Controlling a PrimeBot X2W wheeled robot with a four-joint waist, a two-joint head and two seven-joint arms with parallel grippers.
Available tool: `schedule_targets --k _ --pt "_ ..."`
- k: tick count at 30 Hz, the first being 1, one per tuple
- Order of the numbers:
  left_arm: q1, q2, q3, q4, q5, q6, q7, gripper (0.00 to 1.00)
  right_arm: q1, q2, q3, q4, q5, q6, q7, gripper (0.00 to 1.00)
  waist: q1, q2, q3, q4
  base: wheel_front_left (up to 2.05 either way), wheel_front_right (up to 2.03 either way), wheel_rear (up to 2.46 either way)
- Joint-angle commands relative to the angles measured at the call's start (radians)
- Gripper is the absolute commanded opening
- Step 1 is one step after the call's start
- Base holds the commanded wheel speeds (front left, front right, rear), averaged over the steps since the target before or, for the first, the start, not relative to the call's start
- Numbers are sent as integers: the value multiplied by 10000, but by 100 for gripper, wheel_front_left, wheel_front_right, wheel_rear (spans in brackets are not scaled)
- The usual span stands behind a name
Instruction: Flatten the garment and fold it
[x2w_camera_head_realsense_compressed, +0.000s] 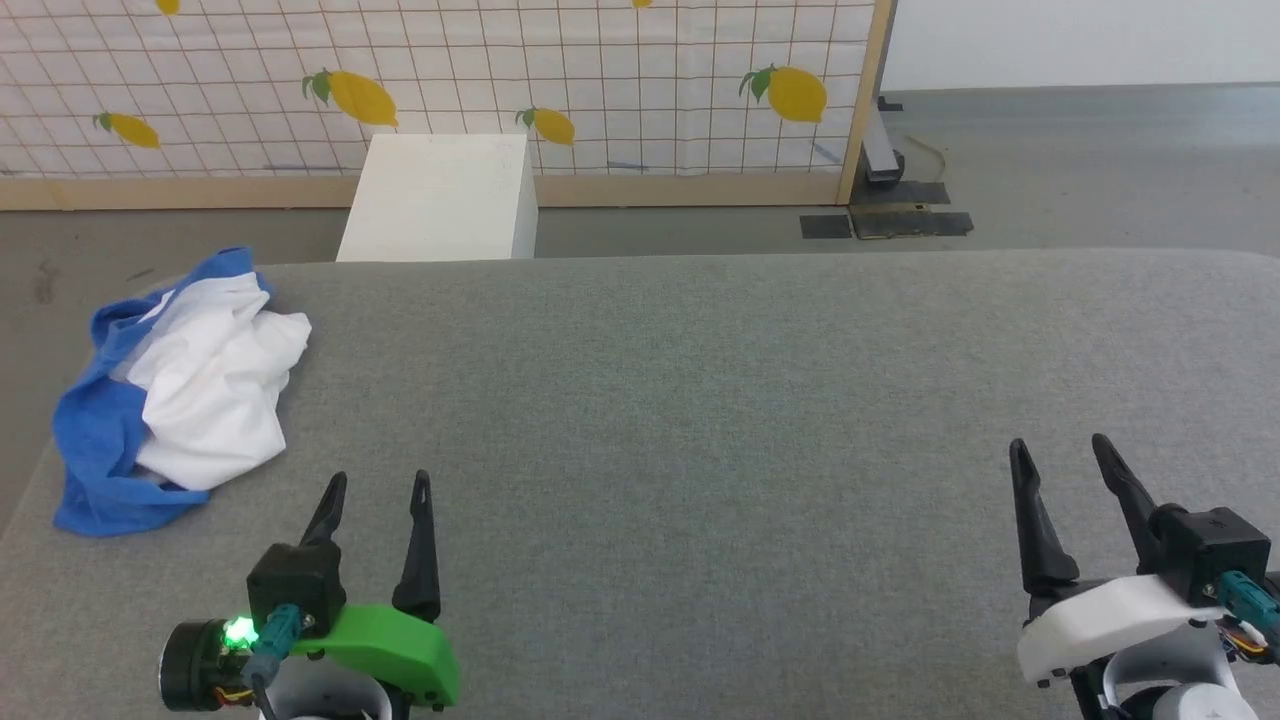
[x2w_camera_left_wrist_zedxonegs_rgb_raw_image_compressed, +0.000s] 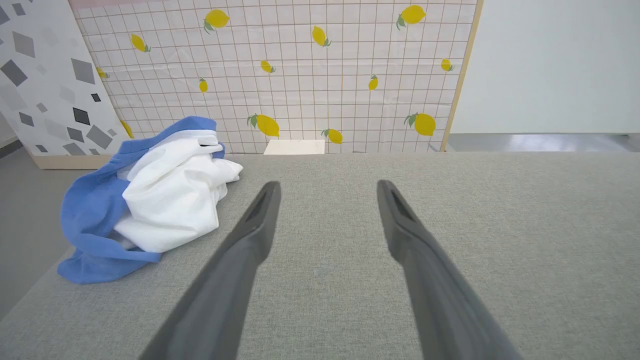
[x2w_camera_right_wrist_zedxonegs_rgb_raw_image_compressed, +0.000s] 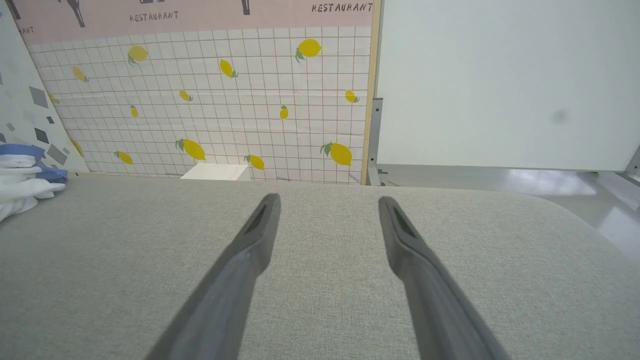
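Blue-sleeved and white, the crumpled raglan T-shirt (x2w_camera_head_realsense_compressed: 190, 390) lies bunched just ahead-left of the left gripper (x2w_camera_head_realsense_compressed: 380, 478), at the left edge of the grey fabric table (x2w_camera_head_realsense_compressed: 700, 420). Both that gripper and the right gripper (x2w_camera_head_realsense_compressed: 1058, 442), well off to its right, hold their fingers apart on nothing, with open tabletop between them. Beyond the far edge stand a white box (x2w_camera_head_realsense_compressed: 440, 195) and a lemon-print screen (x2w_camera_head_realsense_compressed: 620, 90).

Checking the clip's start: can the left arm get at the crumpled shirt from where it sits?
Probably yes. The garment lies crumpled near the table's left edge, just ahead and to the left of the left gripper, whose jaws stand open. Only bare grey table lies between them.
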Motion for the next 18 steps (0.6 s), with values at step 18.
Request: schedule_targets --k 18 --pt "322 -19 -24 -189 -444 64 -456 100 272 9 -114 92 263 -8 -470 100 0 -1 -50 574 0 0 0"
